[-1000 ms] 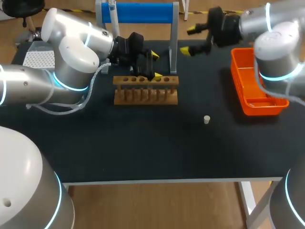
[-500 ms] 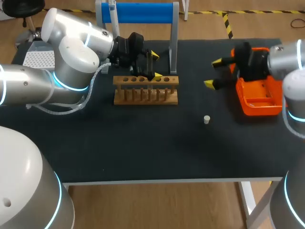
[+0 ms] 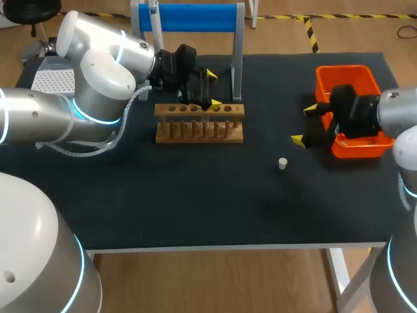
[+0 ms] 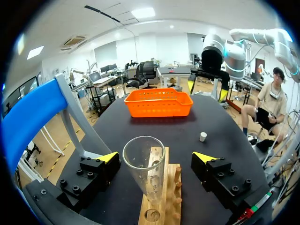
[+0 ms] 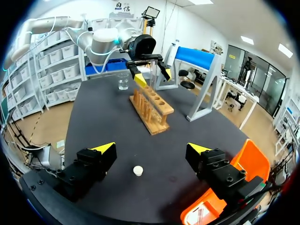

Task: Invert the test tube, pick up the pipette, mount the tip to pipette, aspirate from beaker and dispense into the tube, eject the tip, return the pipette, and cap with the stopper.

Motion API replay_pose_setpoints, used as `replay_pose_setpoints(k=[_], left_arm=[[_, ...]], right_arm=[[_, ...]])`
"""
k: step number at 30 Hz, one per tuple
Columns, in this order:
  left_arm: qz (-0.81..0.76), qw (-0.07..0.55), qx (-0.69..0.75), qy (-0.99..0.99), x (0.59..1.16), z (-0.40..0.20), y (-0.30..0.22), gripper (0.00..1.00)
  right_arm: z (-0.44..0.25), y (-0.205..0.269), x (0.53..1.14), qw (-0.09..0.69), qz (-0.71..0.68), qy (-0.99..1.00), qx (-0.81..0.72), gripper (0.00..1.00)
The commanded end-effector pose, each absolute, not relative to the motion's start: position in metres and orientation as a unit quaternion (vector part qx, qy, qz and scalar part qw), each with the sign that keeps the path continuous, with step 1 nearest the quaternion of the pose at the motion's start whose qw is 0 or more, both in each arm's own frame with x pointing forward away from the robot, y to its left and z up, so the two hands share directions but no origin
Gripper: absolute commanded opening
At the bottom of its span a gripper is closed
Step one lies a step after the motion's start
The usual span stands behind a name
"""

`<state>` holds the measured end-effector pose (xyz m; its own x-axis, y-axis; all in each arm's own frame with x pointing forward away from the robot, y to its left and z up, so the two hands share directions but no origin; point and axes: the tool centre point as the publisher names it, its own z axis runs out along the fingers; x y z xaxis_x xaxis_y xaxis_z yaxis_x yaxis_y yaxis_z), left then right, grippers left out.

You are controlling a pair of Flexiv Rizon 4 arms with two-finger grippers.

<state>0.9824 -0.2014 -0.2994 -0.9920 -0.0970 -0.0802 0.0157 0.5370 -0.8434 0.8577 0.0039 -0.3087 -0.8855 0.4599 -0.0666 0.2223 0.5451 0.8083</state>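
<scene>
Between the open left gripper's point(image 4: 157, 157) fingers stands the tube point(image 4: 144, 169), untouched; the right gripper point(image 5: 151, 148) gapes empty, the stopper point(image 5: 138, 170) just ahead, likely for fetching.

Place: you're working at a laboratory bench.
Glassware: a glass test tube point(image 4: 145, 165) and a beaker point(image 5: 123, 83).
Fittings: your black table point(image 3: 195, 202) carries a wooden test tube rack point(image 3: 199, 122) and a stopper point(image 3: 283, 163).

A clear glass test tube point(image 4: 144, 164) stands upright, mouth open, in a wooden rack point(image 4: 174, 187); the small white stopper point(image 3: 283, 163) lies on the black bench point(image 3: 195, 202), well apart from the rack.
</scene>
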Motion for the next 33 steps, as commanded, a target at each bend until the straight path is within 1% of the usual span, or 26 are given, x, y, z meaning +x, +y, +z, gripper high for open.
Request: replay_pose_setpoints(k=[1,19,33], left_arm=[[-0.482,0.058,-0.022,0.874,0.983,-0.3,-0.201,1.0],[-0.482,0.058,-0.022,0.874,0.983,-0.3,-0.201,1.0],[-0.482,0.058,-0.022,0.874,0.983,-0.3,-0.201,1.0]], right_arm=[[-0.314,0.004,0.854,0.139,0.435,0.867,0.198,1.0],[-0.357,0.007,0.842,0.112,0.42,0.882,0.184,1.0],[-0.383,0.025,0.837,0.086,0.394,0.903,0.15,1.0]])
